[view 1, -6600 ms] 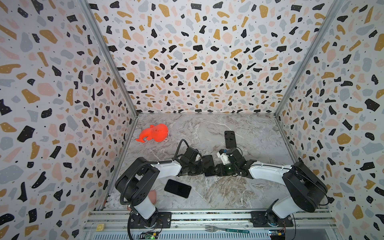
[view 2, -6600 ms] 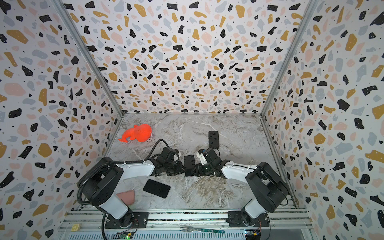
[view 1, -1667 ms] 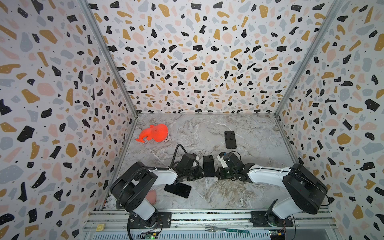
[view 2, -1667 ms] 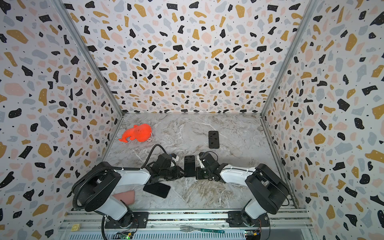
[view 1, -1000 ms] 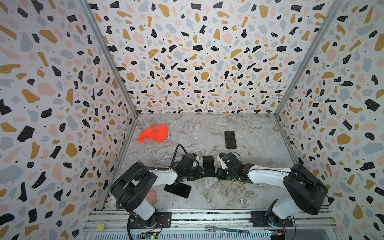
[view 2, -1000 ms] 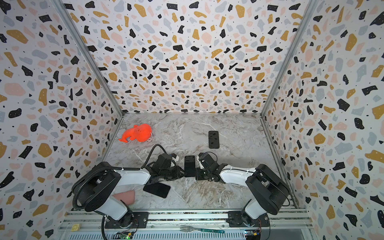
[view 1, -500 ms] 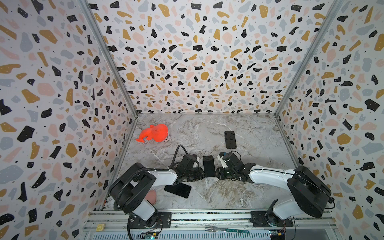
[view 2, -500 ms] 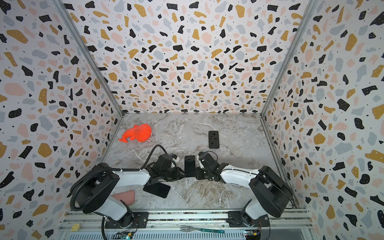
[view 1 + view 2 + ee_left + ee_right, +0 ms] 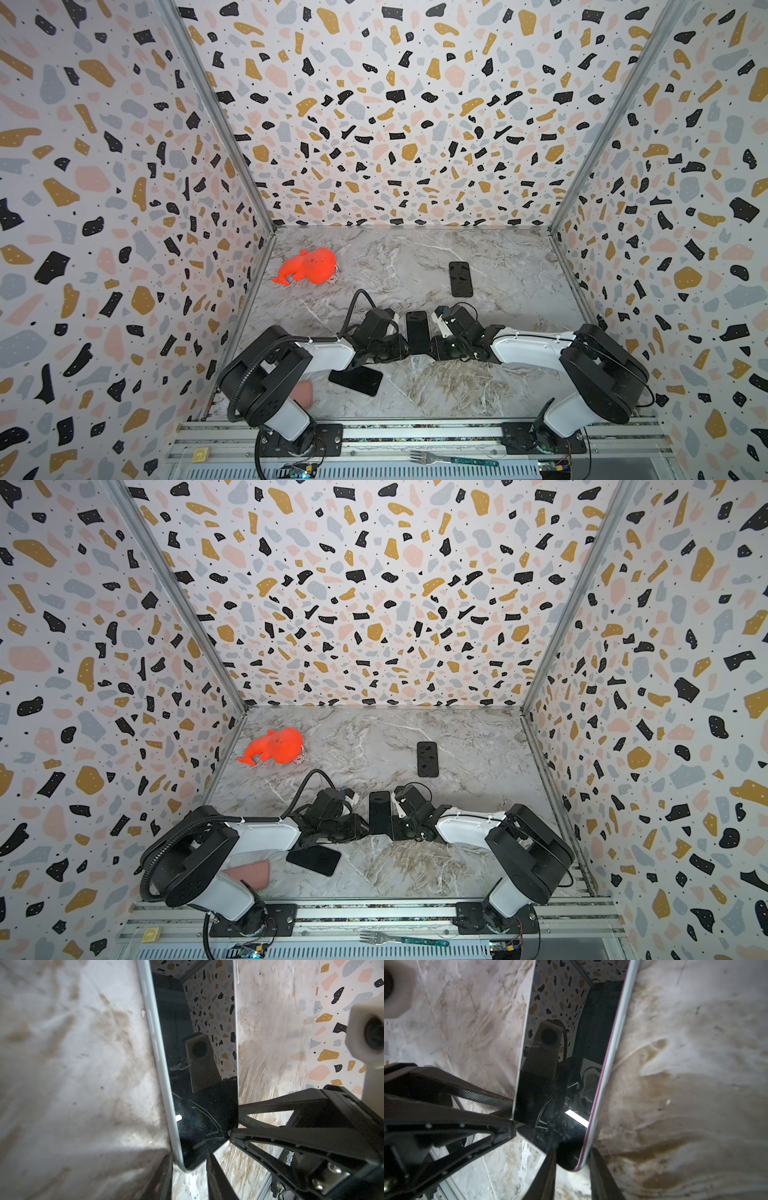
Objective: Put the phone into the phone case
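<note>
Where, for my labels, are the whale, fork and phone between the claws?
Whale (image 9: 309, 269): in a top view, body.
Fork (image 9: 454, 459): in a top view, handle.
Phone (image 9: 417, 334): in a top view, screen.

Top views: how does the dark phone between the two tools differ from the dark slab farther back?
The middle phone has the left tool and right tool at its near corners; the back slab lies untouched. The middle phone shows a pale rim in the wrist views; the back slab looks all dark. Both are dark rectangles pointing front to back.
</note>
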Tool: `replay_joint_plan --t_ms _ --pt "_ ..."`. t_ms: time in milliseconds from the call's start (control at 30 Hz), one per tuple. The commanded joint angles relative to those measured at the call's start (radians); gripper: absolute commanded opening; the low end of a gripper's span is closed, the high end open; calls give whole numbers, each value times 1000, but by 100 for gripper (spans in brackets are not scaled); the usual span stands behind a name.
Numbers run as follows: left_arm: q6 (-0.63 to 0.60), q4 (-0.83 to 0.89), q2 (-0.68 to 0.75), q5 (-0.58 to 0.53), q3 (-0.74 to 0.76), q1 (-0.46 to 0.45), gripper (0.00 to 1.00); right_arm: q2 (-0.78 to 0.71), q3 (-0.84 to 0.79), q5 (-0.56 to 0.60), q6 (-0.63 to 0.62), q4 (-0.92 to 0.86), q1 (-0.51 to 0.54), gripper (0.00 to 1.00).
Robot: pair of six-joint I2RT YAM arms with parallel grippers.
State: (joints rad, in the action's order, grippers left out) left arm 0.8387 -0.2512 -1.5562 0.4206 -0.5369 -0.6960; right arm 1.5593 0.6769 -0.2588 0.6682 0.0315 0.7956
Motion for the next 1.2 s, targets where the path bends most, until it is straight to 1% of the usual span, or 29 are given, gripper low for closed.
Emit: replay_joint_plan --t_ms 0,300,1167 --pt "-21 38 -7 -12 -13 -4 31 11 31 -12 -2 3 -7 28" --pt "-24 43 -7 -12 -17 -5 31 22 35 -22 -2 6 -12 20" --pt "-19 29 -10 -15 -8 -5 31 0 5 -15 11 15 -11 6"
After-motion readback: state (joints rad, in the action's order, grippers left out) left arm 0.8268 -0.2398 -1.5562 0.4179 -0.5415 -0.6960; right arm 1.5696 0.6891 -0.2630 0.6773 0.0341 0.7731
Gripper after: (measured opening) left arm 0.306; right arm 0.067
